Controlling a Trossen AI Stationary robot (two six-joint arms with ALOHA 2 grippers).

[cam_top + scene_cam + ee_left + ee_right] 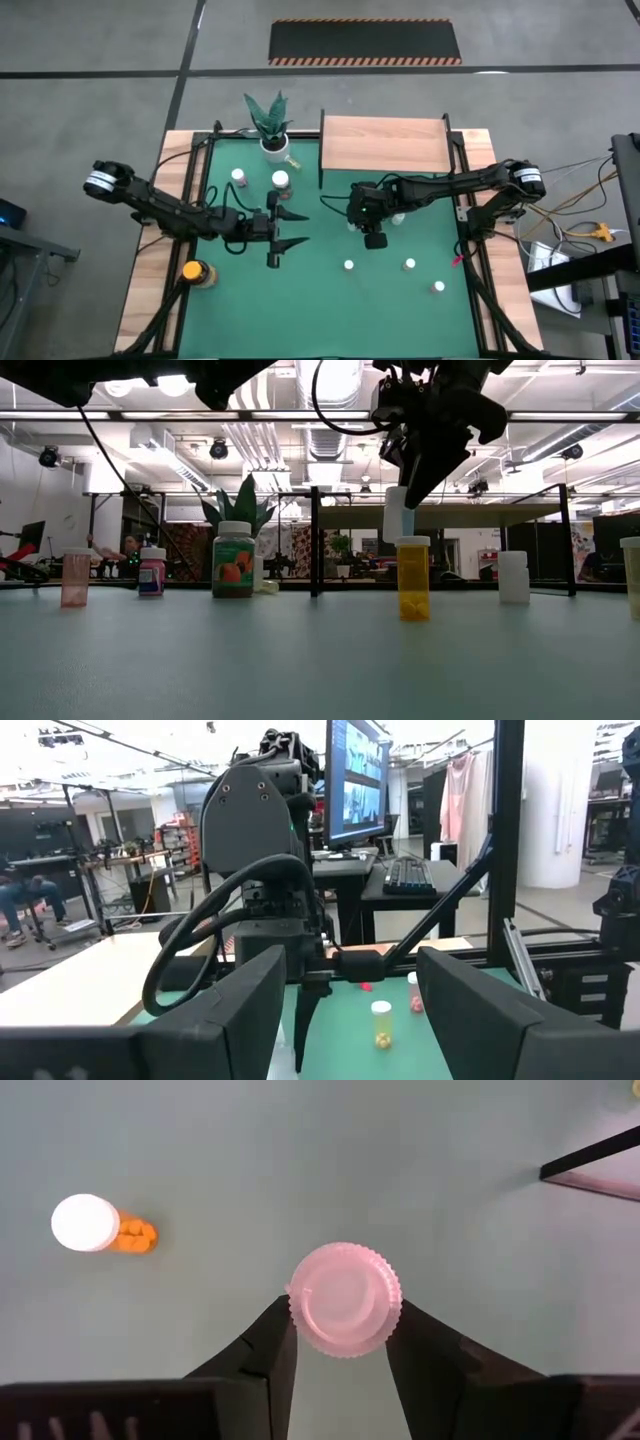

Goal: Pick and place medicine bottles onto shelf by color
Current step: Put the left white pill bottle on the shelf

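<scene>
My right gripper (374,238) hangs over the middle of the green mat (330,300), shut on a small pale medicine bottle (397,512) with a pinkish-white ridged cap (345,1298). An orange bottle (413,578) stands on the mat nearer the front, off to one side of it. My left gripper (300,228) is open at mid-left with nothing between its fingers (240,1010), pointing at the right arm. The wooden shelf (383,143) stands at the far edge with nothing on it. More bottles stand on the mat: two (238,177) (281,180) at the far left, an amber one (193,272) at the mat's left edge, white-capped ones (348,266) (410,264) nearer. My right gripper pinches the bottle at its ridged cap (296,1318), one finger on each side. The fingers (270,1350) come from above, slanting down. The bottle hangs upright below them, lifted clear of the mat (397,535).
A potted plant (271,125) stands at the far left next to the shelf. A black metal frame (463,190) borders the mat. In the low view a green bottle (232,559), two pink ones (75,577) (152,570) and a white one (513,577) stand on the mat.
</scene>
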